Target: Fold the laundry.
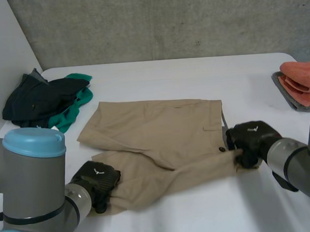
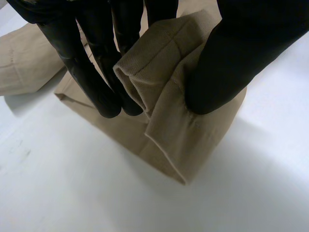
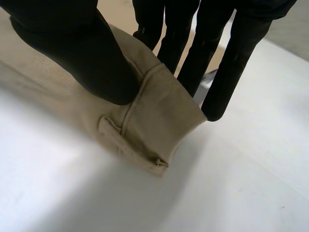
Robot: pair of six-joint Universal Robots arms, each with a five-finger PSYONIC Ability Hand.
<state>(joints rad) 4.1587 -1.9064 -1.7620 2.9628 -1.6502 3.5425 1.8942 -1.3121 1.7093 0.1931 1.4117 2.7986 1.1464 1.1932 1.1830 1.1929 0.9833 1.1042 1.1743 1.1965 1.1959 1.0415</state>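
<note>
The left hand (image 1: 98, 183) clamps fingers (image 2: 91, 82) and thumb on the tan shorts (image 1: 156, 131) at their 7 o'clock hem; the right hand (image 1: 249, 139) pinches the 4 o'clock waistband end.

Our left arm (image 1: 38, 191) comes in low from the near left and our right arm (image 1: 297, 165) from the near right. Our left hand (image 1: 98, 181) curls fingers (image 2: 91, 77) and thumb down, pinching a leg hem of the tan shorts (image 1: 156, 131). Our right hand (image 1: 251, 139) pinches the waistband corner, thumb against fingers (image 3: 231, 63)
</note>
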